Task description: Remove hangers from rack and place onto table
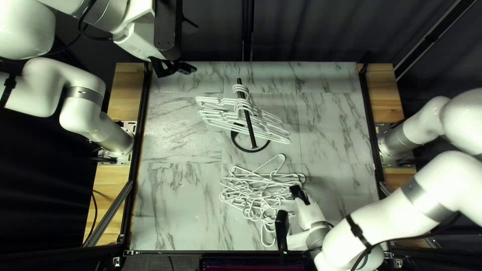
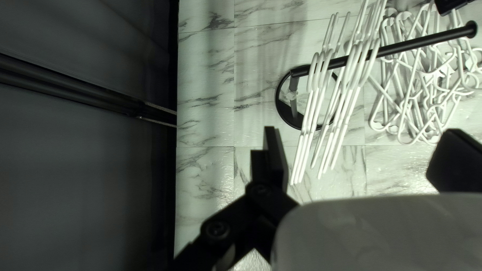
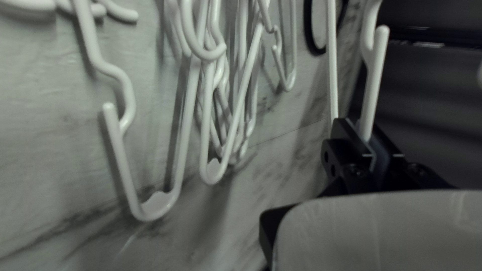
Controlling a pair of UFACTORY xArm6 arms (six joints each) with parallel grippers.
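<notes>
Table edge (image 1: pixel 211 62) near spread left gripper (image 1: pixel 176 68), bare marble (image 1: pixel 331 130) beside rack (image 1: pixel 251 130), right gripper (image 1: pixel 297 191) clenched around hanger (image 3: pixel 370 95).

Wht rounded arms (image 1: pixel 442 173) w/ gry bands (image 1: pixel 427 200), blk cables (image 1: pixel 96 38), blk R pincer (image 1: pixel 289 203)

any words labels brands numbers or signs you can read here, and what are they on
None that can be read.
The hangers on the rack, the loose hangers and the marbled tabletop show no lettering; the table's dark veining is only pattern.
Any print on the small corner fittings is too small to make out.
</notes>
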